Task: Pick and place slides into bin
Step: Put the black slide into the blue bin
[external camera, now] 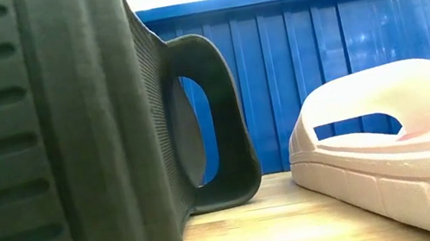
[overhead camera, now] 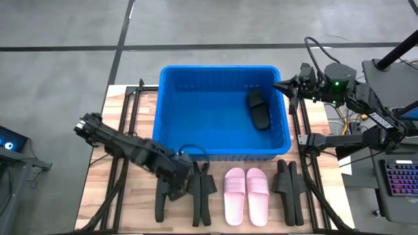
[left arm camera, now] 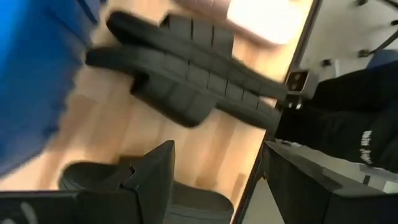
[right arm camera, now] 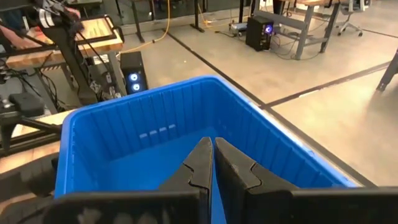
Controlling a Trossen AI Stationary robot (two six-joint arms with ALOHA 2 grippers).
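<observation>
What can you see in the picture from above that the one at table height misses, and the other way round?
Only the high view shows the two arms: the left claw open over the black slides at the table's front-left, the right claw shut at the bin's far right corner. It also shows one black slide lying inside the bin.

Only the low view shows the ribbed sole of a black slide standing on edge, up close.

Both show the blue bin, the pink slides and the wooden table.

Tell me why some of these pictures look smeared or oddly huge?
Left wrist view: the black slides are streaked and soft, which looks like motion blur. Low view: one black slide sits so near the lens that it fills the left side. High view: crisp, evenly lit, blue bin sharp.
</observation>
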